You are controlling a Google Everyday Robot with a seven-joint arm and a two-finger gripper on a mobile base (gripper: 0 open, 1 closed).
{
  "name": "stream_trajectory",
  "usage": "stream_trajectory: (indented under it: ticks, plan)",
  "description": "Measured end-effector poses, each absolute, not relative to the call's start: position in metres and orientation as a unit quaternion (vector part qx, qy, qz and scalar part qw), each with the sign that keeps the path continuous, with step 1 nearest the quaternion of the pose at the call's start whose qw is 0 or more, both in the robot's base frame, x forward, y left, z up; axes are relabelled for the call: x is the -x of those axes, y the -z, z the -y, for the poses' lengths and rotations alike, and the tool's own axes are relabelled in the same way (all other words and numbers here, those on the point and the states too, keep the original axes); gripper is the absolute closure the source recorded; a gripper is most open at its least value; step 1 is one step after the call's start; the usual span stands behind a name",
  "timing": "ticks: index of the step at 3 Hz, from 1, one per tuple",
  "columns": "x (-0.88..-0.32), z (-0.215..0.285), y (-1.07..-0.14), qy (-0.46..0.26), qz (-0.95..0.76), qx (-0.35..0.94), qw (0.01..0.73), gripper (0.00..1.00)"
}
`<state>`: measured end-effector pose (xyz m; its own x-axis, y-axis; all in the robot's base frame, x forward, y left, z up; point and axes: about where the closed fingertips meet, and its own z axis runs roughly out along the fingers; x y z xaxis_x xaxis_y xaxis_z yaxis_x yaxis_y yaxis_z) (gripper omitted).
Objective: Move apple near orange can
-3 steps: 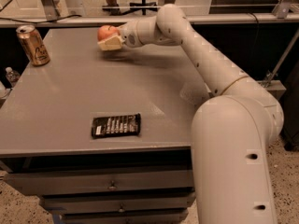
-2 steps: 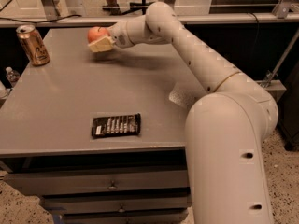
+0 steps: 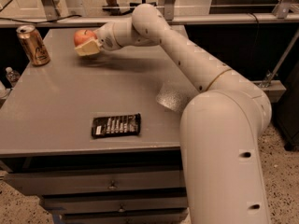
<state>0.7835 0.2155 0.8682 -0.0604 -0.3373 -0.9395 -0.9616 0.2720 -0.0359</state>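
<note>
Grey table [image 3: 56,101] w/ drawers [image 3: 112,185] below, all shut.
1. Orange can [image 3: 33,45]: upright, far left corner, close to left and back edges; contents not visible.
2. Apple [image 3: 84,35]: clamped in gripper [image 3: 87,43], fingers closed round it, held just above tabletop, right of can w/ a gap between.
3. Black wrapper [image 3: 116,125]: flat, near front edge.

Open tabletop between wrapper and apple.

Round red-orange apple [image 3: 83,35] is held in the gripper [image 3: 88,45] above the desk [image 3: 60,101]. The golden orange can [image 3: 33,45] stands upright nearby, just ahead of the gripper.
</note>
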Motion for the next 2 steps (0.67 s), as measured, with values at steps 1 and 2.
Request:
stream_trajectory:
  ticks: [1, 2]
  plan:
    - [-0.780, -0.238, -0.865, -0.345, -0.636, 0.512, 0.463, 1.00]
    - [-0.777, -0.254, -0.861, -0.352, -0.633, 0.517, 0.456, 1.00]
